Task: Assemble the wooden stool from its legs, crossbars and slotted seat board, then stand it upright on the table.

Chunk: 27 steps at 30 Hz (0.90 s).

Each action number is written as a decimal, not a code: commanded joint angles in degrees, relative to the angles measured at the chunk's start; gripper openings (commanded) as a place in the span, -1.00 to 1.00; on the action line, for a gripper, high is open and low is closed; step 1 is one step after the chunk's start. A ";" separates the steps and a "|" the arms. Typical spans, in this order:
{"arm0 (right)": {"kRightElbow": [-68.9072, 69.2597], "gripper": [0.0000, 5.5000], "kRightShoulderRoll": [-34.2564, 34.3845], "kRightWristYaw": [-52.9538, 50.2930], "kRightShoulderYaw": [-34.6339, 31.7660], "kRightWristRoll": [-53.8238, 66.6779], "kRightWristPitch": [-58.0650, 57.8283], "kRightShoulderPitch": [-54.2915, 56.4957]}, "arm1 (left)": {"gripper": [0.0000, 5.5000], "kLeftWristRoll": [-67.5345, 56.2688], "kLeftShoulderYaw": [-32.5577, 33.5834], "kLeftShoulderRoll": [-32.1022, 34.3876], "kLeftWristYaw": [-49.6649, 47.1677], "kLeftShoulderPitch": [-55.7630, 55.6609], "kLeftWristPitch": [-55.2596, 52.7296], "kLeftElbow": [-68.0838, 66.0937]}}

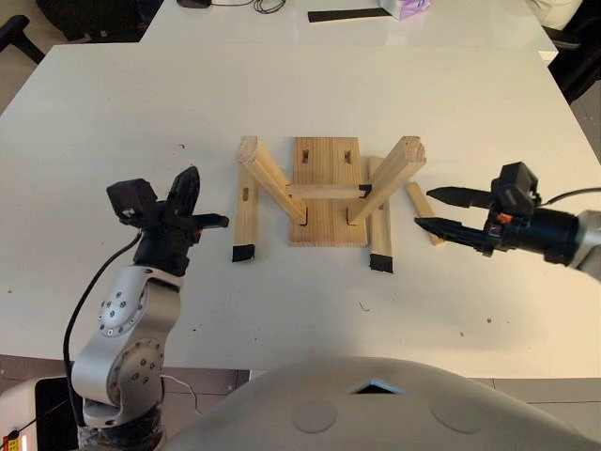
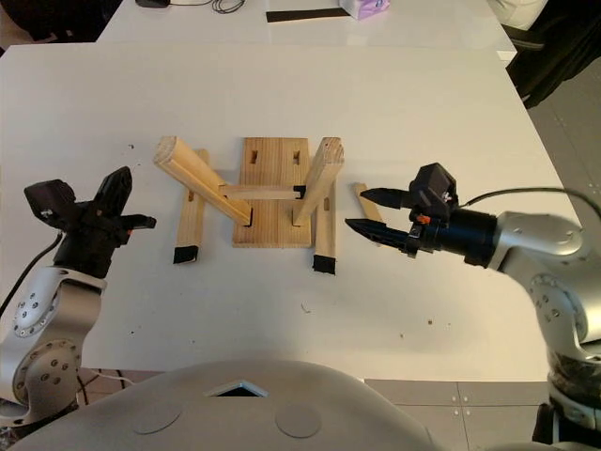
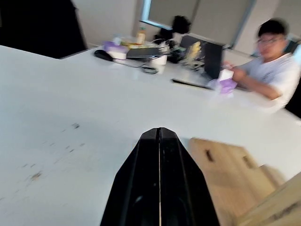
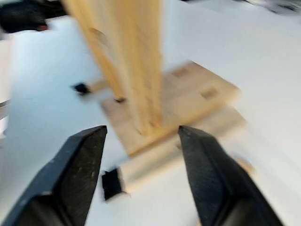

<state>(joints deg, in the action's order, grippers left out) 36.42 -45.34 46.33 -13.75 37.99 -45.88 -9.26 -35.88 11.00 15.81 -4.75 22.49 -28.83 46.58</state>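
The slotted seat board point(image 1: 327, 218) lies flat mid-table. Two legs point(image 1: 272, 178) point(image 1: 390, 174) stand in its slots, leaning outward, joined by a crossbar point(image 1: 324, 191). Two more legs with black end caps lie flat beside the board, one on the left point(image 1: 247, 214) and one on the right point(image 1: 379, 230). A short loose crossbar point(image 1: 416, 197) lies right of them. My right gripper point(image 1: 435, 212) is open, its fingers well above the table near that crossbar; its wrist view faces the standing leg point(image 4: 127, 47). My left gripper point(image 1: 192, 199) is shut and empty, left of the stool parts.
A second white table stands behind, carrying a black strip point(image 1: 347, 14) and a purple object point(image 1: 406, 7). Bare table surface point(image 1: 113, 113) spreads to the left, right and front of the parts. A cable runs from my right arm point(image 1: 573, 195).
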 commanded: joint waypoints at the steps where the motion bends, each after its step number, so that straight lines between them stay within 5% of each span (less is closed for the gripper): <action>1: 2.69 -0.24 8.17 -15.91 6.45 -12.53 5.10 -3.46 | -1.00 8.96 -5.73 -0.05 0.34 3.08 2.48 0.75; 8: 16.96 -0.63 30.70 -46.69 12.83 -24.71 1.35 -1.08 | -1.00 17.85 -10.26 -2.95 -4.30 4.43 1.59 7.26; 14: 23.43 -0.97 35.11 -56.74 13.74 -32.17 -5.68 -0.08 | -1.00 25.86 -6.18 -6.07 -12.14 0.16 -4.43 11.36; 19: 23.58 -0.99 35.69 -56.71 15.66 -31.26 -6.31 1.42 | -1.00 27.61 -5.65 -6.98 -12.09 -2.78 -9.14 13.06; 21: 23.57 -0.99 36.16 -54.93 18.34 -28.69 -6.21 2.20 | -1.00 25.02 -8.94 -7.67 -9.38 -3.94 -10.93 12.20; 25: 23.58 -0.99 31.06 -44.57 31.07 -21.73 -2.17 6.36 | -1.00 17.75 -31.77 -3.30 5.61 -9.49 -13.23 12.72; 27: 23.57 -0.99 30.11 -40.58 32.48 -18.45 -4.97 8.30 | -1.00 16.49 -32.65 -3.07 7.47 -9.82 -13.58 12.02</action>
<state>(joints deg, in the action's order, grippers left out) 59.49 -13.53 -4.43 11.37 11.21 -49.66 -5.54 -13.78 -12.09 11.28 -5.93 14.97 -40.32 58.46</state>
